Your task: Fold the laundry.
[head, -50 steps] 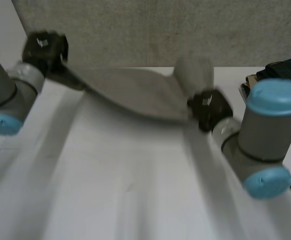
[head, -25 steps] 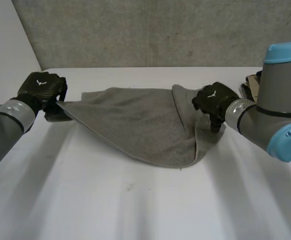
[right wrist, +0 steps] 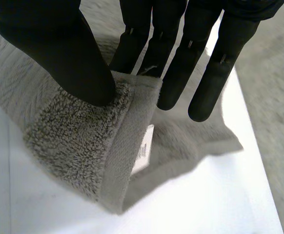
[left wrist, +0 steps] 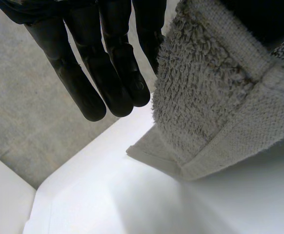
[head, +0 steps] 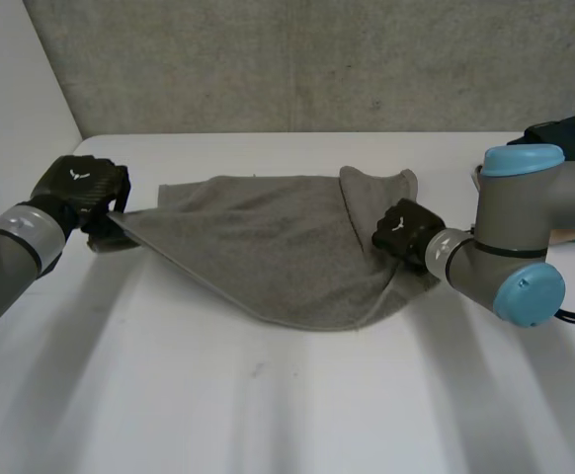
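A grey towel [head: 258, 237] hangs stretched between my two hands, and its sagging lower fold rests on the white table [head: 268, 395]. My left hand [head: 75, 188] holds the towel's left corner. In the left wrist view that corner [left wrist: 210, 97] is pinched beside the straight fingers [left wrist: 103, 73]. My right hand [head: 403, 225] grips the right edge, where a flap of towel stands up behind it. In the right wrist view the thumb [right wrist: 59, 53] presses the hemmed edge [right wrist: 78, 131] against the fingers, with a small label showing under the hem.
A dark pile of cloth [head: 569, 133] lies at the back right, behind my right arm [head: 520, 227]. A grey wall [head: 317, 59] runs along the table's far edge. Bare table spreads in front of the towel.
Both hands have come down and toward the near side with the towel, which was swung up a second ago. Its lower fold now lies on the table.
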`<act>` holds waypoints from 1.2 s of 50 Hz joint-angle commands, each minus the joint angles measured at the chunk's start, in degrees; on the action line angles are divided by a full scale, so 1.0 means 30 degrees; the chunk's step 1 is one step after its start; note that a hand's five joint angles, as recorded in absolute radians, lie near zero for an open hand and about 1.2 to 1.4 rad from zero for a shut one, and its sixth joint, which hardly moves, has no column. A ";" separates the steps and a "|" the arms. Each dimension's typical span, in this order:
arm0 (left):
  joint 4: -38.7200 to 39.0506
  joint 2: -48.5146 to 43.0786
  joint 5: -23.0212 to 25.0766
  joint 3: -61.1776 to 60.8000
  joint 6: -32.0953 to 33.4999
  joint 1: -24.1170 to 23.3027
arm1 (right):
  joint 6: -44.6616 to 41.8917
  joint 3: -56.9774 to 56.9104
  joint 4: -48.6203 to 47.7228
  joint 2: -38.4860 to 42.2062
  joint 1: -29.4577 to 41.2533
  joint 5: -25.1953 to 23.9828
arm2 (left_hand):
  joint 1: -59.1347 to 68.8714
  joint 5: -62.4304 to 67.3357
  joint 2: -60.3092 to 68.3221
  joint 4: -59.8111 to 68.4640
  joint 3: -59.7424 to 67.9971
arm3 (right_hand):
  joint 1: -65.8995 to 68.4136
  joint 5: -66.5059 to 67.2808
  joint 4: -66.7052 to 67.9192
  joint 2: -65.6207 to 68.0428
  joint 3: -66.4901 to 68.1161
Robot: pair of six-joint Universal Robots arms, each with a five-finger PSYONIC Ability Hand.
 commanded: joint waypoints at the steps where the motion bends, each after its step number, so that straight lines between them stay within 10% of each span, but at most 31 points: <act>1: -0.2118 0.1280 -0.0307 -0.0738 0.1742 0.0404 | 0.2145 0.3685 -0.0620 -0.3353 -0.0807 0.1081 | 0.4698 0.4395 0.3845 0.3756 0.3973 | 0.5092 0.4358 0.4027 0.4292 0.4229; 18: -1.3637 0.4153 -0.0544 -0.4667 1.2553 0.0669 | -0.3627 1.3183 0.6970 -1.0684 -0.4266 0.0234 | 0.4698 0.4395 0.3845 0.3756 0.3973 | 0.5092 0.4358 0.4027 0.4292 0.4229; 30: -0.9711 0.0762 -0.1213 0.0716 0.9396 -0.0620 | 0.0467 0.8737 0.2671 -0.7437 -0.2773 0.2689 | 0.4698 0.4395 0.3845 0.3756 0.3973 | 0.5092 0.4358 0.4027 0.4292 0.4229; 60: -1.0853 -0.8766 -0.6198 1.1594 0.5964 -0.2174 | 0.4636 0.1260 -0.9584 0.0241 -0.0810 0.4802 | 0.3648 0.3346 0.2795 0.2707 0.2924 | 0.5092 0.4358 0.4027 0.4292 0.4229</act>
